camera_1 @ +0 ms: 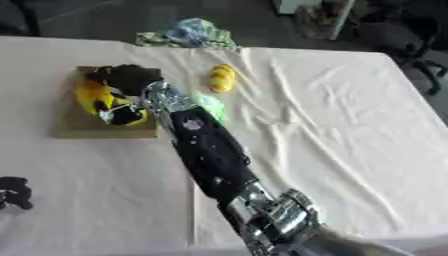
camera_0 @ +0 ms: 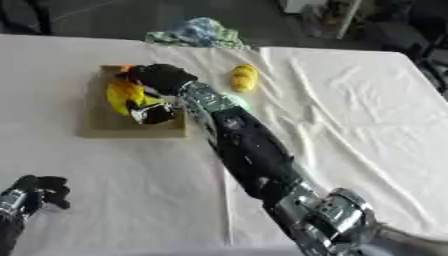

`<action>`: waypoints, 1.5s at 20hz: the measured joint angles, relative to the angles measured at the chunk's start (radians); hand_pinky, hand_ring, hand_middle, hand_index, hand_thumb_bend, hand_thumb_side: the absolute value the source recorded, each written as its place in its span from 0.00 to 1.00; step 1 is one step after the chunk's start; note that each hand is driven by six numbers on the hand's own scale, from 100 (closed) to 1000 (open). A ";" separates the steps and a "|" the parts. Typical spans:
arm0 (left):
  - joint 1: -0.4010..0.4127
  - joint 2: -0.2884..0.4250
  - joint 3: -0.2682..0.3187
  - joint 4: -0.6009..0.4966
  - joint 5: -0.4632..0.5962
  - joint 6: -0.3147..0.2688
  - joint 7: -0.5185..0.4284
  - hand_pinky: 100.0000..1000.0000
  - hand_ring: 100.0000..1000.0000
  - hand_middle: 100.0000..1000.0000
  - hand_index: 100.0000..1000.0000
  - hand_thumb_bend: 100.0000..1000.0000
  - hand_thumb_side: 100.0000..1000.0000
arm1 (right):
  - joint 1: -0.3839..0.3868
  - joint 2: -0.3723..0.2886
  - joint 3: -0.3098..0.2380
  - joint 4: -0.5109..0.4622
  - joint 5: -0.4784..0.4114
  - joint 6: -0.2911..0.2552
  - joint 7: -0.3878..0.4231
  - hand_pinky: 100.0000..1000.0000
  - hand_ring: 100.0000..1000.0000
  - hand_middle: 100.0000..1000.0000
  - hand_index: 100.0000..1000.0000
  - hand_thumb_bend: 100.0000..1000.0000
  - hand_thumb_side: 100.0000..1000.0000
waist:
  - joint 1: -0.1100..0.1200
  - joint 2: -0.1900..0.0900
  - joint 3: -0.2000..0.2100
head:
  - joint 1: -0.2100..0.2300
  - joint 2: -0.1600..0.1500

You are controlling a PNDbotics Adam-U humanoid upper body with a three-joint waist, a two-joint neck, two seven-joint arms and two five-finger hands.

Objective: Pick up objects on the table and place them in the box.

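A flat brown box lies on the white cloth at the left. My right hand reaches across into it, its black fingers curled round a yellow thing that sits low inside the box. A second yellow object lies on the cloth just right of the box. A pale green thing peeks out from under my right forearm. My left hand rests at the lower left corner, fingers curled and holding nothing.
A blue-green bundle of cloth lies at the table's far edge behind the box. The cloth is wrinkled on the right half. My right arm crosses the middle of the table diagonally.
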 measured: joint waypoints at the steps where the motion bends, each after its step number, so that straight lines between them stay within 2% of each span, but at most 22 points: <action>1: 0.000 0.000 0.000 0.000 0.000 0.000 0.000 0.78 0.49 0.53 0.70 0.00 1.00 | 0.000 0.000 0.000 0.000 0.012 0.000 0.001 0.80 0.84 0.95 1.00 0.05 0.62 | 0.000 0.000 -0.001 | 0.000 0.000; 5: 0.000 0.000 0.000 0.000 0.000 0.000 0.000 0.78 0.49 0.53 0.70 0.00 1.00 | -0.001 -0.008 0.004 -0.004 0.025 -0.017 0.014 0.81 0.83 0.95 1.00 0.00 0.55 | 0.000 0.000 -0.010 | 0.000 0.000; 8: 0.010 0.000 0.004 0.000 0.000 0.000 0.003 0.78 0.49 0.53 0.70 0.00 1.00 | -0.008 -0.050 0.016 -0.027 -0.045 -0.062 0.035 0.82 0.83 0.95 1.00 0.00 0.43 | 0.000 0.000 -0.026 | 0.004 0.000; 11: 0.025 0.000 0.009 0.000 -0.001 0.002 0.008 0.78 0.49 0.53 0.70 0.00 1.00 | -0.009 -0.119 0.040 -0.063 -0.172 -0.119 0.087 0.83 0.85 0.96 1.00 0.00 0.38 | 0.000 -0.001 -0.050 | 0.015 0.000; 15: 0.041 0.001 0.018 0.000 -0.004 0.002 0.017 0.78 0.49 0.53 0.70 0.00 1.00 | 0.018 -0.230 0.084 -0.129 -0.359 -0.173 0.186 0.83 0.86 0.96 1.00 0.00 0.45 | -0.004 -0.001 -0.080 | 0.030 0.000; 17: 0.044 0.001 0.024 0.000 -0.004 0.001 0.021 0.78 0.49 0.53 0.70 0.00 1.00 | 0.046 -0.281 0.109 -0.151 -0.462 -0.192 0.248 0.84 0.87 0.96 1.00 0.00 0.41 | -0.007 -0.001 -0.092 | 0.037 0.000; 18: 0.045 0.001 0.027 0.000 -0.005 0.000 0.024 0.78 0.49 0.53 0.70 0.00 1.00 | 0.057 -0.303 0.123 -0.160 -0.510 -0.201 0.282 0.83 0.87 0.96 1.00 0.00 0.39 | -0.007 -0.001 -0.096 | 0.040 0.000; 19: 0.047 0.002 0.029 0.000 -0.005 0.000 0.026 0.78 0.49 0.53 0.70 0.00 1.00 | 0.070 -0.328 0.138 -0.170 -0.565 -0.212 0.322 0.84 0.88 0.96 1.00 0.02 0.23 | -0.007 -0.001 -0.100 | 0.043 0.000; 20: 0.048 0.004 0.031 -0.001 -0.006 0.000 0.027 0.78 0.49 0.53 0.70 0.00 1.00 | 0.082 -0.348 0.153 -0.180 -0.614 -0.220 0.363 0.84 0.88 0.97 1.00 0.00 0.34 | -0.007 -0.001 -0.102 | 0.045 0.000; 21: 0.049 0.005 0.032 -0.001 -0.007 -0.001 0.029 0.78 0.49 0.53 0.70 0.00 1.00 | 0.093 -0.367 0.167 -0.191 -0.659 -0.227 0.403 0.84 0.89 0.97 1.00 0.00 0.33 | -0.007 -0.001 -0.104 | 0.047 0.000; 24: 0.050 0.007 0.035 -0.002 -0.009 -0.002 0.032 0.78 0.49 0.53 0.70 0.00 1.00 | 0.119 -0.407 0.204 -0.216 -0.758 -0.222 0.512 0.84 0.90 0.98 1.00 0.00 0.37 | -0.009 -0.001 -0.105 | 0.052 0.000; 26: 0.050 0.008 0.035 -0.003 -0.009 -0.002 0.033 0.78 0.49 0.53 0.70 0.00 1.00 | 0.132 -0.420 0.227 -0.218 -0.794 -0.186 0.547 0.84 0.91 0.98 1.00 0.00 0.42 | -0.010 -0.003 -0.105 | 0.054 0.000; 30: 0.051 0.008 0.035 -0.003 -0.009 -0.001 0.035 0.78 0.48 0.53 0.69 0.00 1.00 | 0.145 -0.426 0.260 -0.209 -0.819 -0.140 0.593 0.85 0.94 1.00 1.00 0.00 0.45 | -0.011 -0.003 -0.105 | 0.054 0.000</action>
